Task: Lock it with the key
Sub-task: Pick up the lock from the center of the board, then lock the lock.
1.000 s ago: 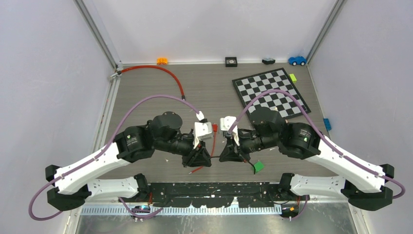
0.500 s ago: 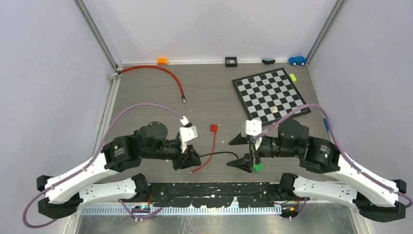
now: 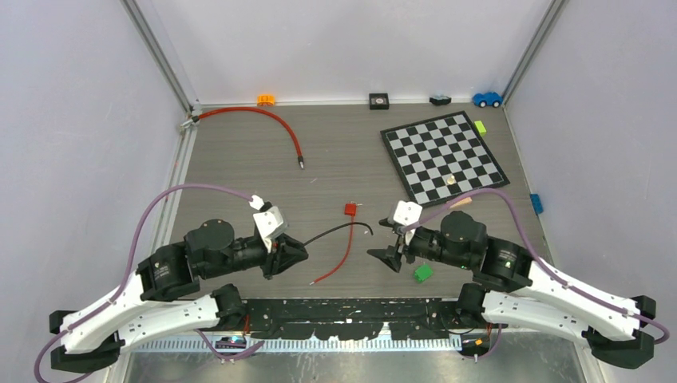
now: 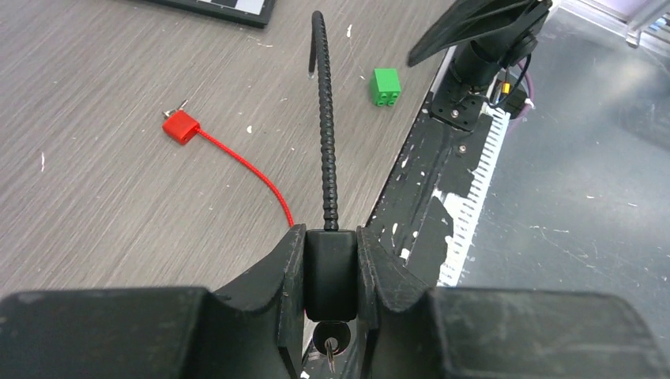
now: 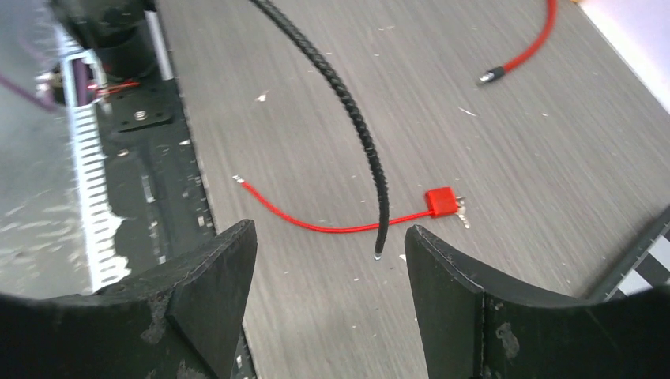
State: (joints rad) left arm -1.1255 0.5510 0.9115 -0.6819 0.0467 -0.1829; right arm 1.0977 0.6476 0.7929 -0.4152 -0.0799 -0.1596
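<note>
Between the clenched fingers of the left gripper sits the black lock body, mostly hidden. Under it the key shows only in part. The black cable runs out over the table. Its free end hangs in front of the right gripper, whose jaws stand released.

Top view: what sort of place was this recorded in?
Most likely a robot lab test cell, not a home or workshop. Plain walls and metal posts box in a wood-grain table; the left arm and right arm sit at its near edge; a chessboard and toy car lie about as props.
</note>
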